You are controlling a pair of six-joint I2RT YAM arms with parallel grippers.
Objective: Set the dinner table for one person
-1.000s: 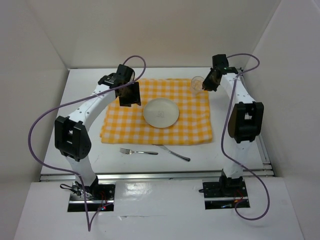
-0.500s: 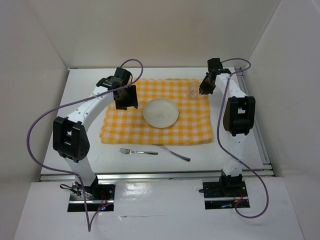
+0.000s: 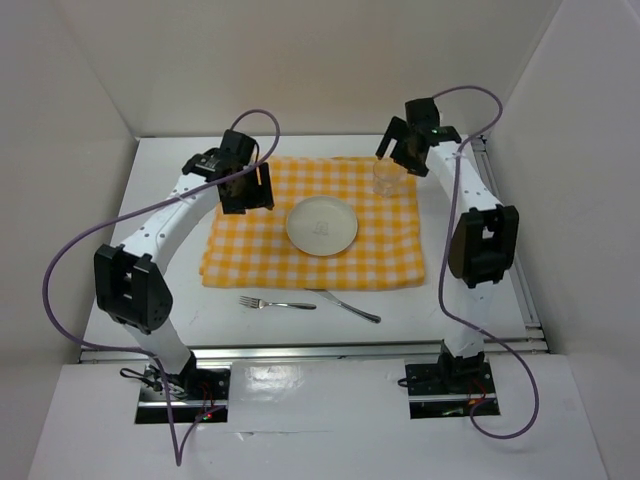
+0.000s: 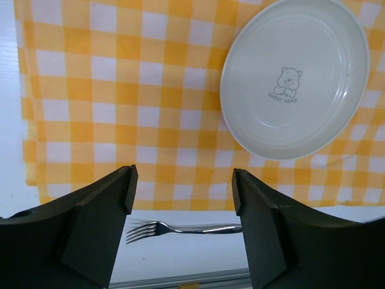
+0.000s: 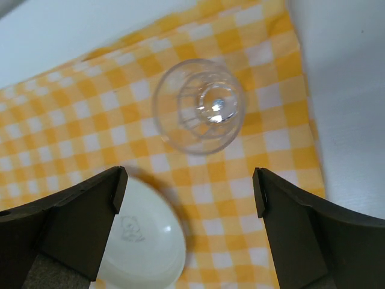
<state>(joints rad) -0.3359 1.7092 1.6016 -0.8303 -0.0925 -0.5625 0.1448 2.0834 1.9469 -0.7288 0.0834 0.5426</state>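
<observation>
The dinner table (image 3: pixel 290 332) is a white top with a yellow-and-white checked cloth (image 3: pixel 250 255) spread on it. A white plate (image 3: pixel 322 225) sits in the middle of the cloth. A clear glass (image 3: pixel 388 178) stands upright on the cloth's far right corner. My right gripper (image 3: pixel 398 150) hangs open above and just behind it, and nothing is between its fingers (image 5: pixel 90 217). The glass (image 5: pixel 200 114) is seen from above. My left gripper (image 3: pixel 248 190) is open over the cloth's left side, left of the plate (image 4: pixel 295 78).
A fork (image 3: pixel 278 303) and a knife (image 3: pixel 345 305) lie on the bare table in front of the cloth's near edge. The fork (image 4: pixel 180 229) also shows between my left fingers, far below them. White walls enclose the table on three sides.
My right gripper has opened and let go of the glass, which now stands on the cloth, and has drawn up and back. My left gripper opened wider and shifted slightly back-left.
</observation>
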